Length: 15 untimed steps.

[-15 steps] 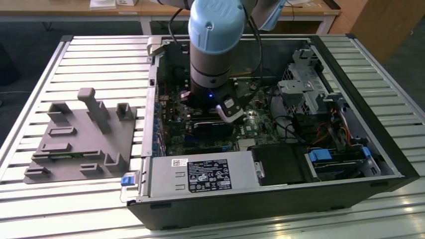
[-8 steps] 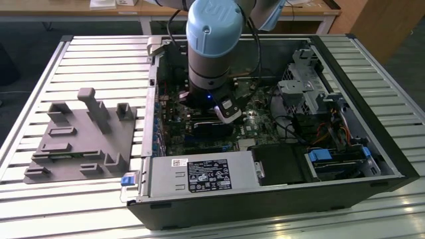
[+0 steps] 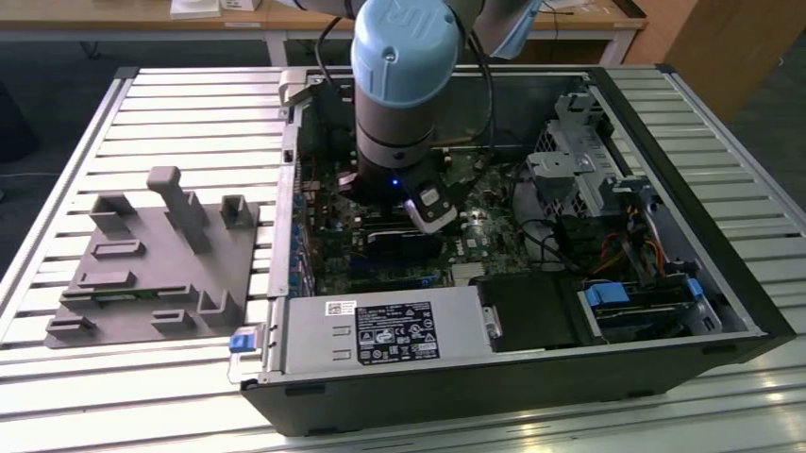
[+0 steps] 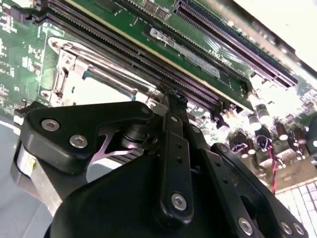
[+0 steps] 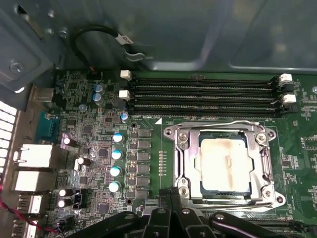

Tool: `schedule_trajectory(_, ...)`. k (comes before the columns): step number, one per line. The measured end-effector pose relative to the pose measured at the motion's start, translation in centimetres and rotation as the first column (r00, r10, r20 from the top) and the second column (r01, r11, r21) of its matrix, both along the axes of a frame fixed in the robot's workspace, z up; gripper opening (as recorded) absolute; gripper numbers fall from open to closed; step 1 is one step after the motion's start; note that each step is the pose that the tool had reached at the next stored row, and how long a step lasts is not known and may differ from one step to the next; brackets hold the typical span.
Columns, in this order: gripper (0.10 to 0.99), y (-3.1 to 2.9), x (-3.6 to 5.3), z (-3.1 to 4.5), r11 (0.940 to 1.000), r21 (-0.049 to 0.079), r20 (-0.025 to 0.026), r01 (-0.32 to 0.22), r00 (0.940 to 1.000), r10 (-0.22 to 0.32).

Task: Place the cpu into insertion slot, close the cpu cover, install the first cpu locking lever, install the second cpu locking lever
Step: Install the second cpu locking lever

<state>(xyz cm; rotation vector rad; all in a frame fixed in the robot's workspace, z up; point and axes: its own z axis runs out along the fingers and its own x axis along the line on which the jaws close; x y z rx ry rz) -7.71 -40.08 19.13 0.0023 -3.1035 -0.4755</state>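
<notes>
Gripper [image 5: 171, 198] closed and empty, fingertips just beside the cover [image 5: 225, 166] over the seated chip [image 5: 225, 161]; a skewed push could bend it.

I work over a slatted metal table [image 3: 75, 142] under even light. Beyond its far edge stands a pale wooden desk [image 3: 605, 19] on white legs, a wooden panel [image 3: 718, 47] beside it and dark floor [image 3: 51, 75] beneath.

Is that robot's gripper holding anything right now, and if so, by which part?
Nothing is held. The gripper sits shut beside the cpu cover, which lies closed over the cpu.
</notes>
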Motion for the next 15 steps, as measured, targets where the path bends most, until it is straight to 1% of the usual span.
schedule_trajectory(15,0.106,0.05,-0.01,3.39,1.0,-0.001,-0.0003,0.0,1.0,0.0)
